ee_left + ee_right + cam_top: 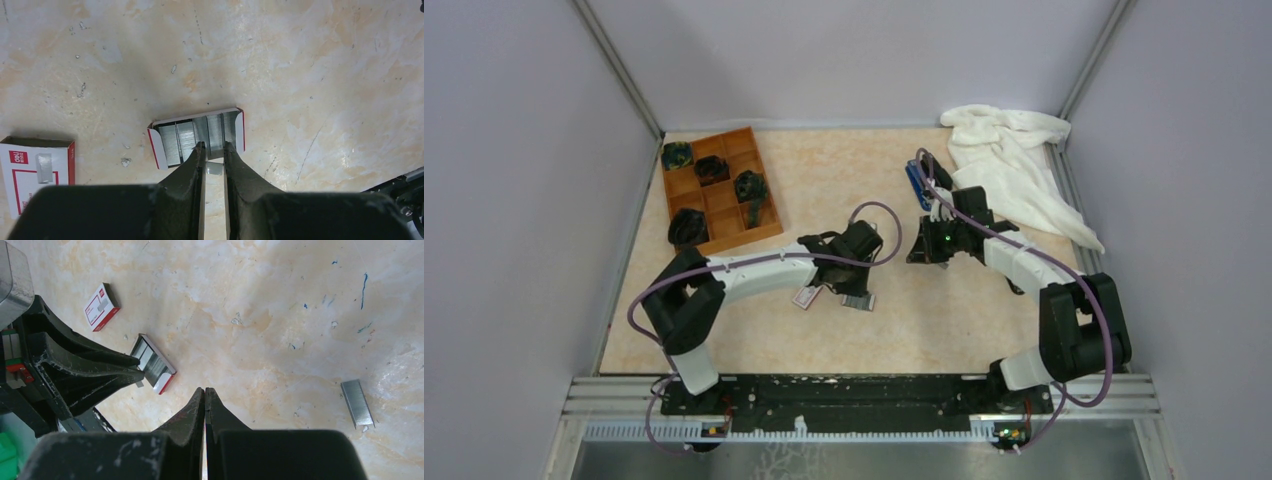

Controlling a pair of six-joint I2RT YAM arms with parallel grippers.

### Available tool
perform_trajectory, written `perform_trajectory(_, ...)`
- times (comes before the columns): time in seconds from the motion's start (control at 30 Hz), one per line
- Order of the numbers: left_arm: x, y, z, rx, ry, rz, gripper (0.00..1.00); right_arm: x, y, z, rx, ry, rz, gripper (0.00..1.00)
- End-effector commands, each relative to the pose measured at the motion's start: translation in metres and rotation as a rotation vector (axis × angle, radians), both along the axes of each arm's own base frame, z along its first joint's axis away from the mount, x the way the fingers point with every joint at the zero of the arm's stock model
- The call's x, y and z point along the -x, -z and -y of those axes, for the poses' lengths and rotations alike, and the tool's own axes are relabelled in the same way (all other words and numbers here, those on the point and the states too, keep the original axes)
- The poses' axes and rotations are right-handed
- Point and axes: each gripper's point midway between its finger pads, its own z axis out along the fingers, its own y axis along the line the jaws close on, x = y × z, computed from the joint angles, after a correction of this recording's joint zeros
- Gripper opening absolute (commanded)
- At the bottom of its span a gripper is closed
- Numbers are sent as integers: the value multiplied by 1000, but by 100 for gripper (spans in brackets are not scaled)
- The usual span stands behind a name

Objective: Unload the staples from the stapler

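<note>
L gripper point(215, 146): fingers nearly closed, pinching small silvery staples point(215, 170) strip between tips, tips at near edge of open staple tray point(159, 145). Tray holds grey strips, red-white walls. Closed white-red box point(35, 167) just L of tray. R gripper point(205, 390): fingers pressed together, empty, near tray, not touching. Loose staple strip point(357, 404) on table point(300, 60), well apart from tray, on side away from box. Black stapler: can't make out for sure.

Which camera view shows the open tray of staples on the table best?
The left wrist view. The open tray of staples lies mid-picture, seen from above, its rows clear. The right wrist view shows it smaller and at a slant. The top view shows only a small grey patch.
</note>
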Motion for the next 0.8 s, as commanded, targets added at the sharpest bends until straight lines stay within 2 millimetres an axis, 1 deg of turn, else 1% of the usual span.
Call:
perform_trajectory(0.0,-5,-1,2,-26,15,20,13,-10,-26,-5,-29,-22,85,0)
perform_trajectory(0.27,-9,1,2,-52,10,23,13,-8,-24,-5,-29,-28,81,0)
perform_trajectory(0.77,-9,5,4,-57,14,12,13,-6,-25,-6,-38,-36,76,0)
